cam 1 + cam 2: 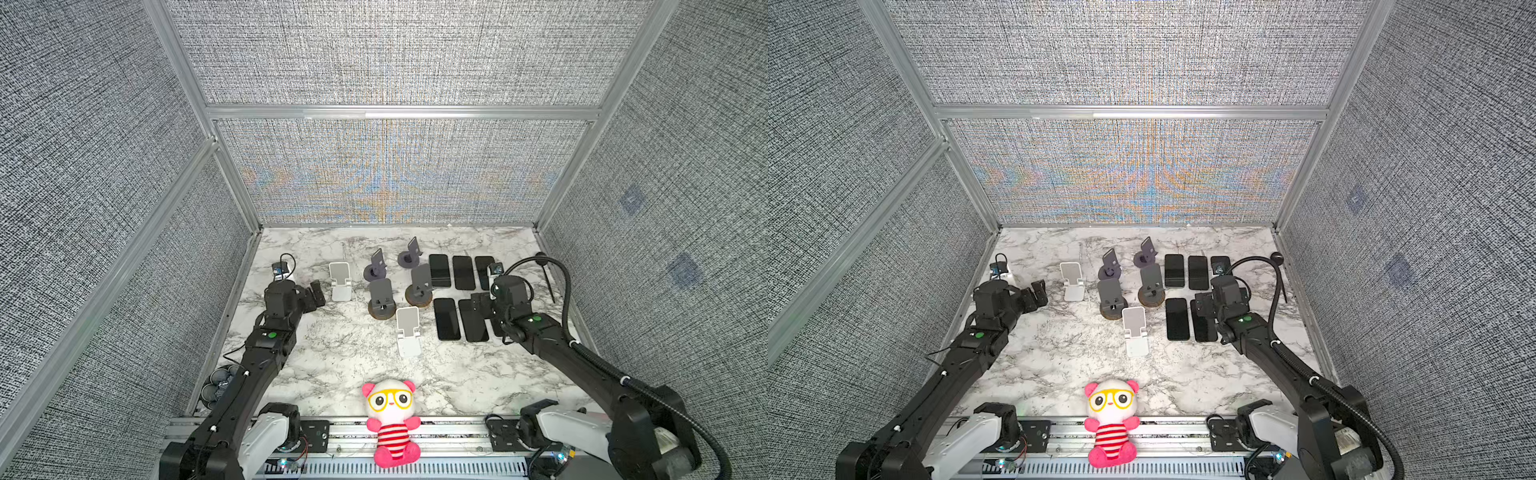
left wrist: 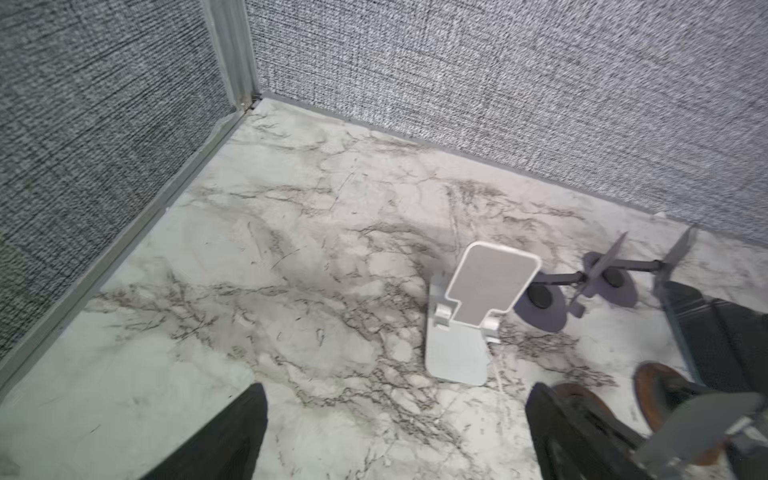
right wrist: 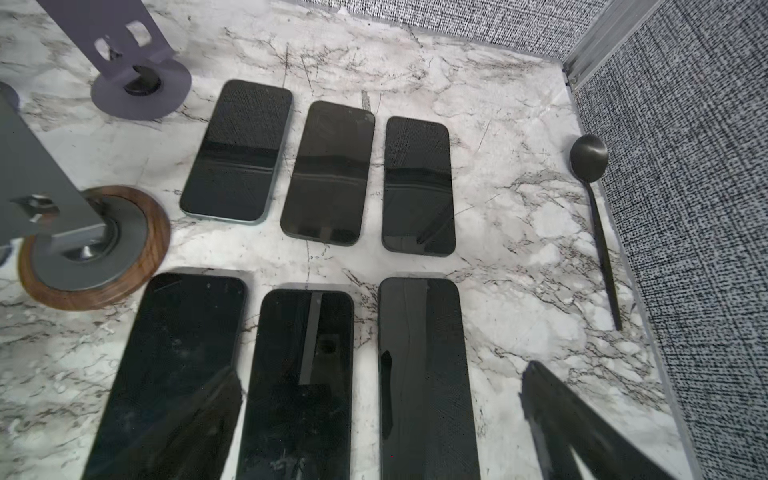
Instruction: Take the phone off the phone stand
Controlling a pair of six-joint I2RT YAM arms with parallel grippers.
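In both top views six phones [image 1: 445,318] lie flat in two rows right of centre on the marble worktop [image 1: 332,374], apart from the bare phone stands [image 1: 380,301] at centre. The left claw [image 1: 316,293] hangs spread beside a white stand [image 1: 340,280] at left, the right claw [image 1: 480,305] over the near row. The left wrist view shows its fingers [image 2: 232,432] wide apart, gripping nothing, the white stand ahead. The right wrist view shows the phones screen-up, a black spoon [image 3: 588,160] by the wall, and that claw's fingers [image 3: 557,415] spread and empty.
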